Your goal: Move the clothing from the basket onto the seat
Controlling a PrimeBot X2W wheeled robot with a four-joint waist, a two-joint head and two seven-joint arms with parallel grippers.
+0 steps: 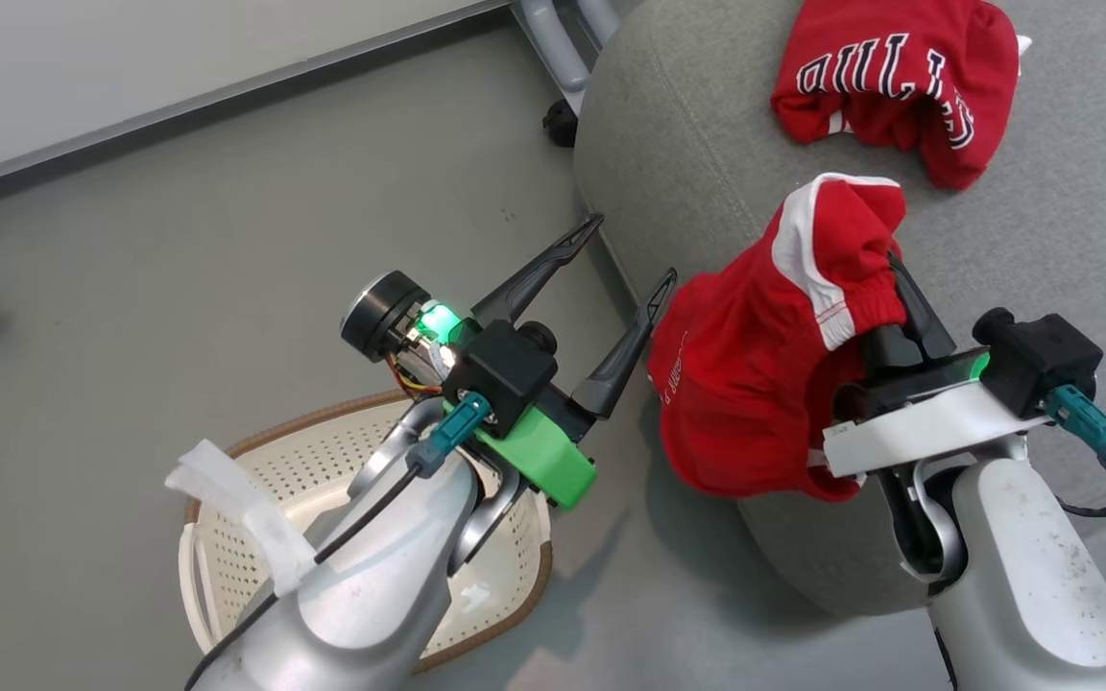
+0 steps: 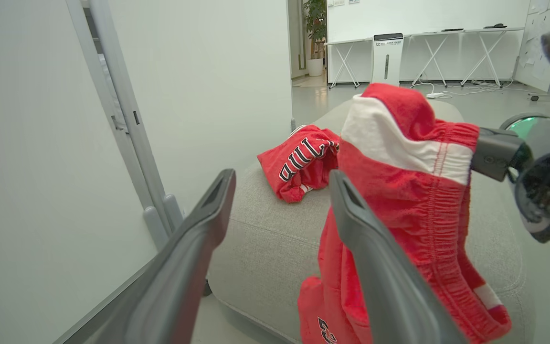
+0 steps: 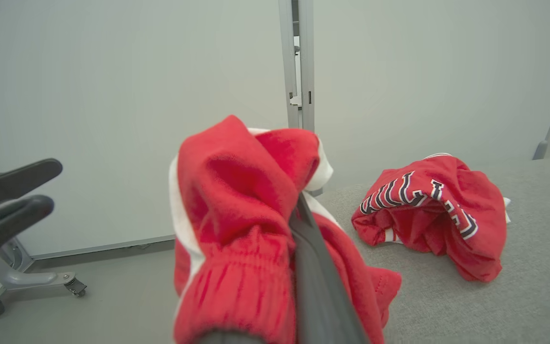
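Right gripper [image 1: 913, 317]: I see its fingers closed together on the shorts' elastic waistband, pinching the cloth.
Shorts [image 1: 755, 384]: bunched over the right fingertips, white-striped band uppermost. The rest hangs down and to that gripper's left, so the long axis runs from the held waistband down to the loose leg hem. A dark numeral shows near the bottom in the left wrist view.
Shorts against the seat [image 1: 707, 144]: they drape past the cushion's rounded edge – I cannot tell whether they touch it.
Jersey [image 1: 899, 77]: crumpled on the seat just beyond the right fingertips and apart from them. Its lettering faces up, and the heap's longer side lies across the line of the fingers.
Left gripper [image 1: 632, 251]: fingers spread wide with nothing between them, the tips pointing at the seat's edge – the shorts hang just to its right.
Basket [image 1: 303, 415]: on the floor below and behind the left wrist, partly covered by the forearm.
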